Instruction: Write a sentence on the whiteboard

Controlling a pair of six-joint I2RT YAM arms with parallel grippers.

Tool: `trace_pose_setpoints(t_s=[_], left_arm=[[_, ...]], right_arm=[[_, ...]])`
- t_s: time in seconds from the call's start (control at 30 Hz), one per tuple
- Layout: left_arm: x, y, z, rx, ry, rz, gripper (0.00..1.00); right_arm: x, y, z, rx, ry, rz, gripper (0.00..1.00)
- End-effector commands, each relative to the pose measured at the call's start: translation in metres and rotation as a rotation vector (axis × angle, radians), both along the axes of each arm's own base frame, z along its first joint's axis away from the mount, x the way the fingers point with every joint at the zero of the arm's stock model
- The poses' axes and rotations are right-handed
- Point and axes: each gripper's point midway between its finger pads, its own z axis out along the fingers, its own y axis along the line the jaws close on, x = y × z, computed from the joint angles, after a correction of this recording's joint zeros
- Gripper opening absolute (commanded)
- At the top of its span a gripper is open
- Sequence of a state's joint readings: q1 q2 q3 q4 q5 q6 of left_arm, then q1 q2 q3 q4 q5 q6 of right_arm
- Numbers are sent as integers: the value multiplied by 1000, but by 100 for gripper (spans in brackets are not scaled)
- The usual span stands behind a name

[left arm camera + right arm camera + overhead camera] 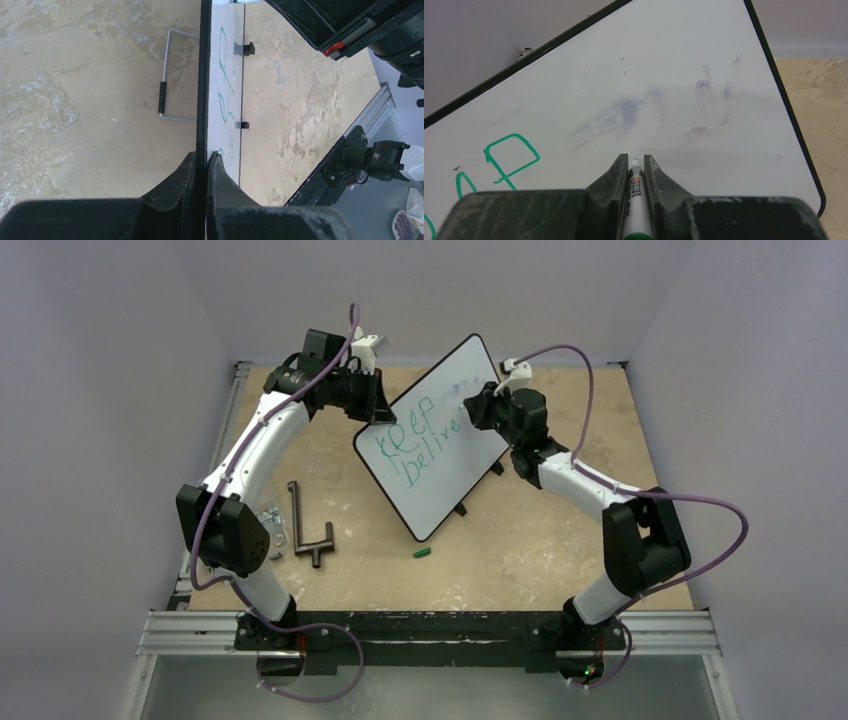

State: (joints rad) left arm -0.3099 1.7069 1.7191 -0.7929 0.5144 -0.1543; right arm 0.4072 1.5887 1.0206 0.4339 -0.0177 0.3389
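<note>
Right gripper (pixel 636 160) is closed on a marker (pixel 636 202), a white barrel with a green end, pinched between its 2 dark fingers with the tip pointing at the whiteboard (pixel 450 475). Whether the tip touches the glossy face cannot be told. Just beyond the tip the board shows faint bluish and purplish smudges (pixel 624 112), and green letters lie to the left of them.

Left gripper (pixel 204 156) is clamped on the board's thin black frame at its left edge, 1 finger on each side. From that wrist view the board is seen edge-on, with a bent wire stand (pixel 161 97) on the table behind it and small black feet (pixel 245 48) on the written side.

From above, the whiteboard stands tilted in the middle of the table (pixel 570 540), toward the far side, between the 2 arms. The sentence (pixel 420 445) runs in 2 green lines, roughly "Keep" over "believ".

On the near left of the table lies a black T-shaped tool (pixel 305 525), and a small green cap (pixel 422 553) lies near the board's near corner. The tabletop is tan, mottled and worn with pale patches. A metal rail (pixel 450 635) crosses the near edge under the arm bases. Plain pale walls (pixel 430 290) close the left, far and right sides.
</note>
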Motion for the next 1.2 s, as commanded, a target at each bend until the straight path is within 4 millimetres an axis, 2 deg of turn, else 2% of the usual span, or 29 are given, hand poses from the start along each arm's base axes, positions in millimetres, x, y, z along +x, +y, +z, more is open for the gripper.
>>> trace_pose_setpoints(t_s=[0.0,0.23,0.33,0.5,0.73,0.87,1.17], left_arm=[[16,44,-10,211,-94,107,0],[16,44,-9,209,-95,108,0],[16,44,-9,208,-96,107,0],[16,44,-8,208,-97,107,0],[16,45,-9,215,-96,113,0],[17,46,-10,217,-93,114,0],[17,47,-11,224,-93,115,0]], right_arm=[[-2,1,8,36,-29,6,0],[-16,-7,-27,25,34,-2,0],[-20,-8,-31,22,41,-2,0],[-21,-9,-14,30,15,-2,0],[-24,-8,36,69,-81,10,0],[-23,-4,58,93,-137,34,0],[-8,13,63,136,-137,82,0]])
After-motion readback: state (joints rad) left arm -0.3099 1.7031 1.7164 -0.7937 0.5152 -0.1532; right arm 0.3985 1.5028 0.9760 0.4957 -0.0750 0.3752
